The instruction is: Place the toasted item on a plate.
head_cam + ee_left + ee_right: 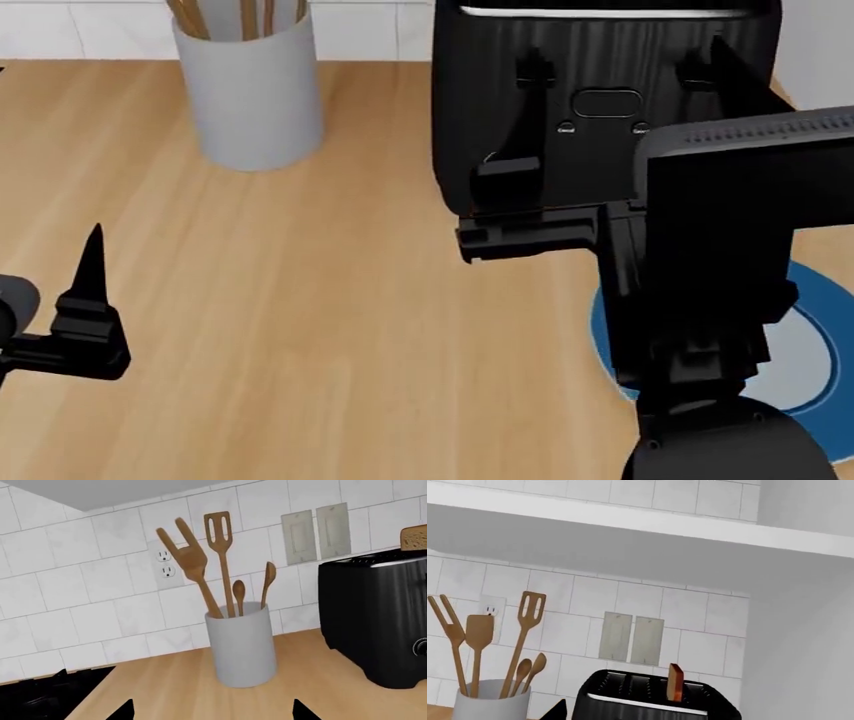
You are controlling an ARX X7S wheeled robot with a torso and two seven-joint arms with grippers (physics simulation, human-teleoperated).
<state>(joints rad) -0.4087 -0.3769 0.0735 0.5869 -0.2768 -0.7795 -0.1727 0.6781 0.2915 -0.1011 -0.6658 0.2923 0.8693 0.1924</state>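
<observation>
The toasted item (675, 682) stands upright in a slot of the black toaster (647, 702), crust edge showing. Its corner also shows in the left wrist view (415, 537). The plate (805, 300), blue-rimmed, lies on the counter in front of the toaster, toward its right side, and is mostly hidden behind my right arm. My right gripper (611, 90) is open and empty, held in front of the toaster and pointing at it. My left gripper (213, 715) is open and empty, low over the counter facing the utensil holder. One of its fingers (94, 265) shows in the head view.
A grey holder (241, 647) with several wooden utensils stands left of the toaster (377, 620), near the tiled wall. A black stovetop (47, 695) lies at the counter's left. A shelf or cabinet (640, 525) hangs above the toaster.
</observation>
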